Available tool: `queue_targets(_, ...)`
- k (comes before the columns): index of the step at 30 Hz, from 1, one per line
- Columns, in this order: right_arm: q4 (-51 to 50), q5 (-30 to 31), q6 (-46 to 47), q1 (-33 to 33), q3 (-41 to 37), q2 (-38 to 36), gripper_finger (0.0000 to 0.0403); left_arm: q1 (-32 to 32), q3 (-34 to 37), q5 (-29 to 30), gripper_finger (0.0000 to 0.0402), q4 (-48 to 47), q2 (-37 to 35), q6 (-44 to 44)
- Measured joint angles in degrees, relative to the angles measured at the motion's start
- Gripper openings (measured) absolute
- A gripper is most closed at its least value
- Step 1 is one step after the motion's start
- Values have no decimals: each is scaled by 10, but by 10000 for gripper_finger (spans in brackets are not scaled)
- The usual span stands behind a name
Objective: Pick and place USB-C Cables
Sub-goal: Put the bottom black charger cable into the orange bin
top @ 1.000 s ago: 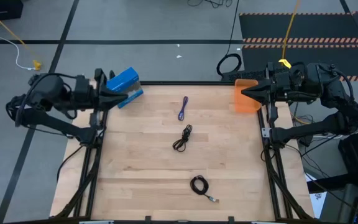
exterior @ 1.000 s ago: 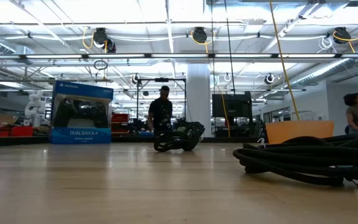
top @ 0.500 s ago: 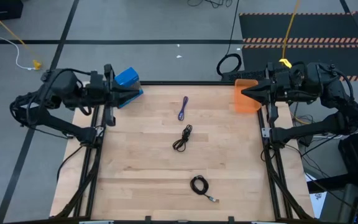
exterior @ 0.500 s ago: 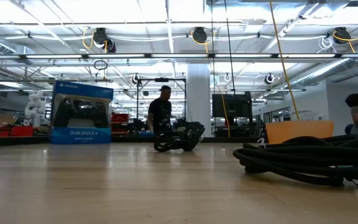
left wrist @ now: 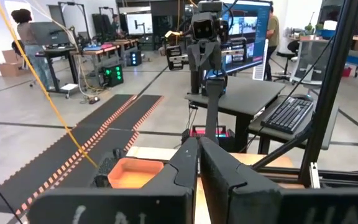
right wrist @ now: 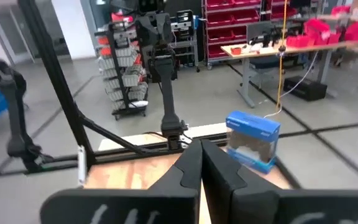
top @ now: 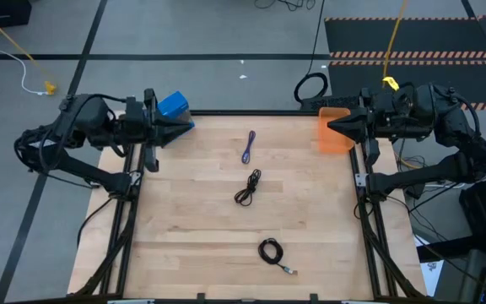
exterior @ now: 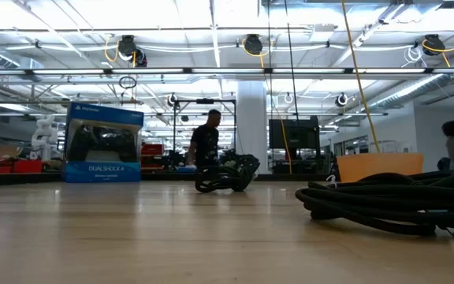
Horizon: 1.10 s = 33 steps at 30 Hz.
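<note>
Three USB-C cables lie on the wooden table: a purple-blue one (top: 249,147) toward the far side, a black one (top: 248,187) in the middle, and a black coil (top: 272,252) near the front edge, which looms large in the low view (exterior: 392,201). My left gripper (top: 189,127) hovers shut and level over the far left corner, pointing right. My right gripper (top: 331,127) hovers shut and level at the far right, pointing left, above the orange bin (top: 336,135). Both are high above the table and touch nothing.
A blue DualShock box (top: 174,106) stands at the far left corner under my left gripper. The orange bin (left wrist: 135,173) stands at the far right edge. A large black cable loop (top: 311,87) lies on the floor beyond the table. People move in the room behind.
My left arm has shifted a little toward the table's right edge, over the blue box, and is still moving with its fingers shut. The cables have not moved.
</note>
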<state>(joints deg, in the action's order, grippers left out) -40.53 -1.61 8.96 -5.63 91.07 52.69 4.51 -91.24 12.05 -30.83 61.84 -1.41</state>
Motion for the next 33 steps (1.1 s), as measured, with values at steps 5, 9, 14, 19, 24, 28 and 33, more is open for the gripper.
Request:
queue_targets(5,0,-3,69,0,0,0,0,0,0,16,21,10,10,-4)
queue_targets(9,0,-17,136,1,0,4,0,0,0,30,21,9,19,-5)
queue_targets(14,5,-17,197,1,0,26,0,0,0,31,21,8,25,-26)
queue_targets(19,2,-16,201,9,4,70,0,0,0,31,21,0,31,-6)
queue_targets(24,-5,-14,195,24,37,119,0,0,0,31,21,-14,34,45)
queue_targets(28,-50,-10,205,38,88,158,0,0,0,31,21,-33,35,71)
queue_targets(33,-132,16,214,62,167,207,0,0,0,31,21,-43,35,80)
